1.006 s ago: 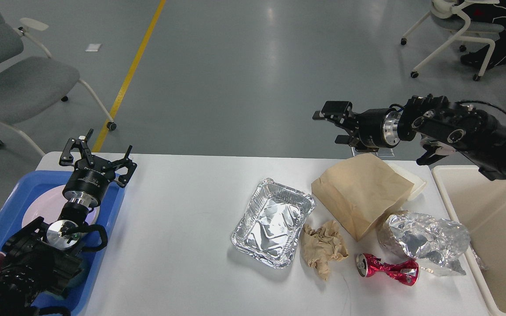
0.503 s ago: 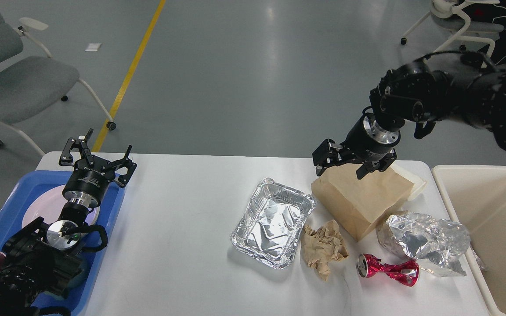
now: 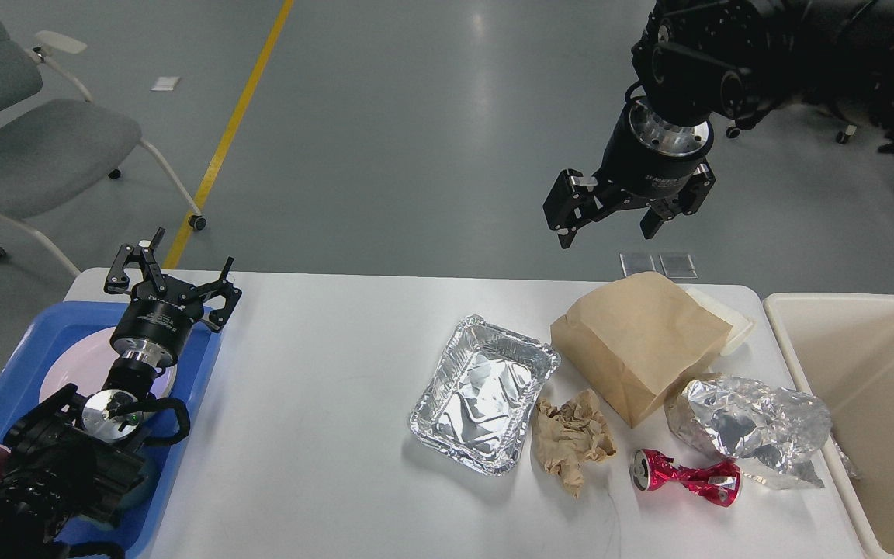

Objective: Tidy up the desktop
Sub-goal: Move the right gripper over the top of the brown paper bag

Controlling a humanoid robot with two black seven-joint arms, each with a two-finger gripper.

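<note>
The right gripper (image 3: 610,225) hung above the white desktop (image 3: 323,404), fingers spread, empty. The left gripper (image 3: 171,276) hovered over its left edge, fingers also spread.

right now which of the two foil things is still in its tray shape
The foil tray left of the brown paper bag keeps its rectangular form, open side up. The other, the crumpled foil beside the cream bin, is a shapeless wad.
</note>
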